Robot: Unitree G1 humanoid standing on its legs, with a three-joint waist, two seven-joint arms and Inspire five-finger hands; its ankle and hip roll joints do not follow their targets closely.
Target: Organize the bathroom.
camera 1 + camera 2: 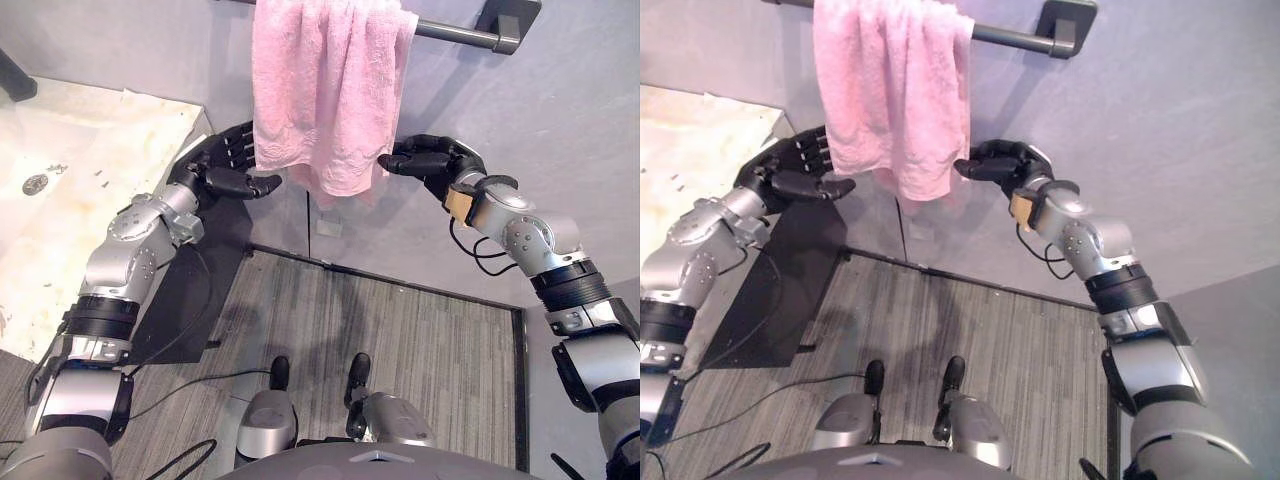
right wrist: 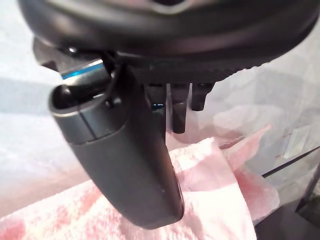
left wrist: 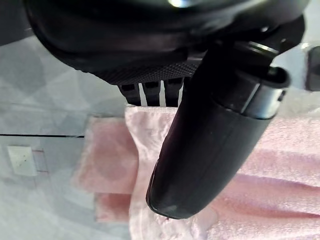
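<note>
I'm holding both relaxed hands, left hand (image 1: 222,165) and right hand (image 1: 432,160), flanking the pink towel (image 1: 318,90) draping over the rail (image 1: 455,33), grasping nothing

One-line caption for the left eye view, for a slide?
Both hands, left and right, flank a pink towel hanging on a wall bar.

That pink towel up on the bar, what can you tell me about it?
The pink towel looks like soft terry cloth with a patterned band near its hem. It hangs folded over a dark wall bar, its lower edges uneven. The left hand and right hand flank its lower part, thumbs pointing toward it; whether they touch the cloth is unclear.
</note>
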